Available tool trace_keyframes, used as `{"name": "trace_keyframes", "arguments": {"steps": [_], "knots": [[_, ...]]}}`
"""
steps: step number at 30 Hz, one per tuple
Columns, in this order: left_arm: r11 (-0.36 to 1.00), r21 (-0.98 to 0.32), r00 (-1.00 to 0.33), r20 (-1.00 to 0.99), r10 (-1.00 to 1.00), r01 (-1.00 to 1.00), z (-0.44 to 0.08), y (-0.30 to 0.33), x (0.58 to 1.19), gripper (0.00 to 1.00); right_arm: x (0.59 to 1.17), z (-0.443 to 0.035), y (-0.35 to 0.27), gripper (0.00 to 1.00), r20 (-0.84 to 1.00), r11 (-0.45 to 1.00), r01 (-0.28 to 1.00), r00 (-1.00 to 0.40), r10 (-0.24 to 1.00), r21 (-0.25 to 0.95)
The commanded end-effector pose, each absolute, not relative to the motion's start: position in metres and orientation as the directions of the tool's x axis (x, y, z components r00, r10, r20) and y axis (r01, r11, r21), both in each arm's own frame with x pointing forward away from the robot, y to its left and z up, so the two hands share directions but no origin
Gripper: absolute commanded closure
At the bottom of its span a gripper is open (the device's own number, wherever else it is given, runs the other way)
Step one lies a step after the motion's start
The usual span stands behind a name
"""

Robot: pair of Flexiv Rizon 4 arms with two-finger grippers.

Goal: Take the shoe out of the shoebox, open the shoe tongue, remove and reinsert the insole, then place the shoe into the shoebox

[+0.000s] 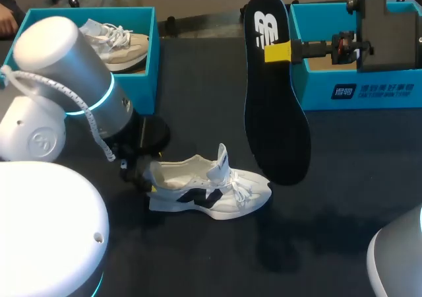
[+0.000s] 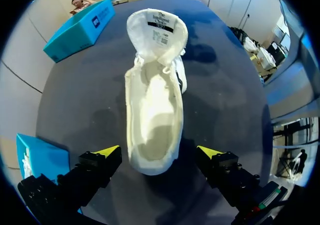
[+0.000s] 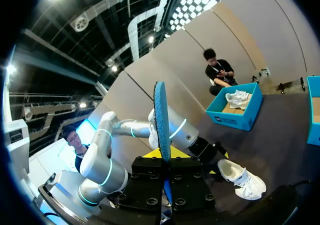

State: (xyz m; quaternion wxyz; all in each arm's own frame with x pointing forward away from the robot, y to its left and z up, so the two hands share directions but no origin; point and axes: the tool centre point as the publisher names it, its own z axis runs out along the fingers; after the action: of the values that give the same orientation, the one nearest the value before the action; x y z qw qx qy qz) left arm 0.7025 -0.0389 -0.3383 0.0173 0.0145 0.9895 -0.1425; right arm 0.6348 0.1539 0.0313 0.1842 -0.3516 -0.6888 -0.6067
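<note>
The left gripper [image 2: 159,152] is held apart, its fingers on either side of the white shoe's [image 1: 211,195] heel, at lower centre of the dark table [image 1: 343,178]. The right gripper [image 3: 162,159] is clamped on the black insole [image 1: 273,112], at upper centre beside the blue shoebox [image 1: 369,92].

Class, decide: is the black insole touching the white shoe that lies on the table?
Apart. The right wrist view shows the insole clamped upright in the right end effector, while the white shoe lies well clear, off beside it.
</note>
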Motion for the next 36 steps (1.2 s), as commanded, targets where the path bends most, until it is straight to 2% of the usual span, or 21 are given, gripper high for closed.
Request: {"name": "trace_keyframes", "arguments": {"steps": [1,7,17,36], "knots": [[0.975,-0.218,-1.000,-0.008,0.026,0.027,-0.333,-0.046,0.712,0.00,0.636,0.030,0.157,1.00,0.681,0.016,0.709,-0.684,0.262,0.705],[0.982,-0.186,-1.000,0.016,0.019,0.016,-0.333,-0.046,0.717,0.00,0.636,0.030,0.157,1.00,0.681,0.016,0.709,-0.684,0.262,0.705],[0.983,-0.184,-0.997,-0.077,0.015,0.029,-0.330,-0.047,0.714,0.00,0.636,0.030,0.157,1.00,0.681,0.016,0.709,-0.684,0.262,0.705],[0.986,-0.165,-0.993,-0.122,0.002,0.022,-0.326,-0.055,0.713,0.00,0.636,0.030,0.157,1.00,0.681,0.016,0.709,-0.684,0.262,0.705]]}}
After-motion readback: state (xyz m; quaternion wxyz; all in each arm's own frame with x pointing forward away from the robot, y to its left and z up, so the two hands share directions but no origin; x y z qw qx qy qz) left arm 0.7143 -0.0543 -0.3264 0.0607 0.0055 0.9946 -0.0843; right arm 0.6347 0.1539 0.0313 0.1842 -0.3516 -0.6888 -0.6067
